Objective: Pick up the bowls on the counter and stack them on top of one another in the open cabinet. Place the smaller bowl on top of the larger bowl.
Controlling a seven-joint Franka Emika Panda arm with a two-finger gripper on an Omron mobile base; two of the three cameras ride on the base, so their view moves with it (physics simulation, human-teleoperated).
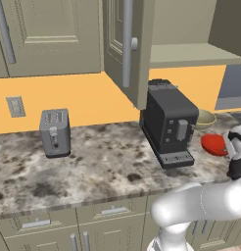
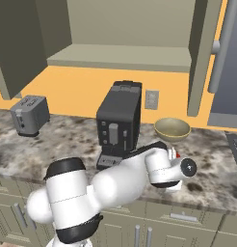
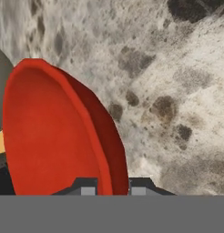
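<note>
My gripper (image 3: 113, 189) is shut on the rim of the smaller bowl (image 3: 50, 132), which is bright red and glossy and tilted steeply on its edge over the counter (image 3: 177, 91). In the left base view the red bowl (image 1: 213, 144) hangs beside the hand (image 1: 231, 147) at the right edge. In the right base view my forearm hides most of the red bowl (image 2: 177, 155). The larger bowl (image 1: 205, 117), tan and wide, sits upright on the counter (image 1: 93, 157) behind the red one, and it also sits right of the coffee machine as a tan bowl (image 2: 172, 129). Above, the cabinet (image 2: 120, 55) stands open with a bare shelf (image 1: 191, 54).
A black coffee machine (image 1: 169, 125) (image 2: 119, 120) stands just left of the bowls, under the open cabinet door (image 1: 127, 49). A grey toaster (image 1: 55, 132) (image 2: 30, 115) sits far left. A dark cooktop edge (image 2: 236, 144) lies at the right.
</note>
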